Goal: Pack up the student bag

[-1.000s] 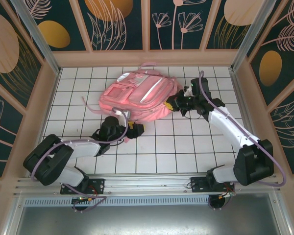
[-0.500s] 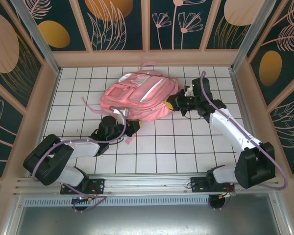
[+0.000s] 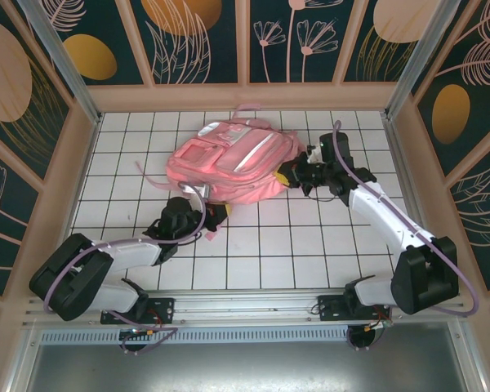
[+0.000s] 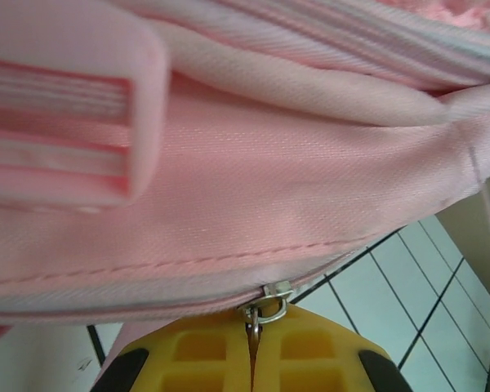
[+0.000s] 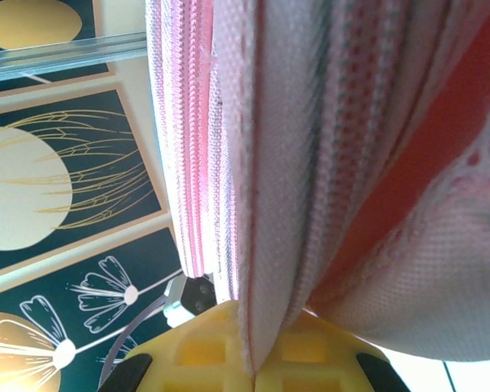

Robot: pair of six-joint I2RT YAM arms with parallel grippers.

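Bag: student bag (image 3: 233,159), big soft pink backpack. Pale reflective stripes and zipped front pockets face up.
Bag place: lies flat on the white tiled table (image 3: 310,245), far-centre, set diagonally. Near edge sits between the two arms.
Bag bits: carry loop (image 3: 249,108) pokes out at the far end. A thin strap (image 3: 151,175) trails off to the left over the tiles.
Fabric close up: fine woven pink cloth w/ stitched seams. A pink plastic buckle threaded w/ striped pink/white webbing lies across it, upper left in the left wrist view.
Zip: closed zip line (image 4: 147,306) runs along the bag's lower edge. Metal zipper pull (image 4: 265,300) hangs at its end, just above the yellow pads.
L grip: left gripper (image 3: 215,214) is at the bag's near edge. Pads are pressed together w/ no gap, and the zipper pull's tab goes down into the seam between them, so it's pinched.
R grip: right gripper (image 3: 287,173) is at the bag's right edge. Pads are closed tight on a fold of the pink fabric, which hangs up out of the pinch.
R wrist view: pink zip teeth (image 5: 188,163) run lengthwise beside the gripped fold. Right of that a deeper red-pink area shows between the layers, plus a mesh-textured panel. Can't tell which compartment that is.
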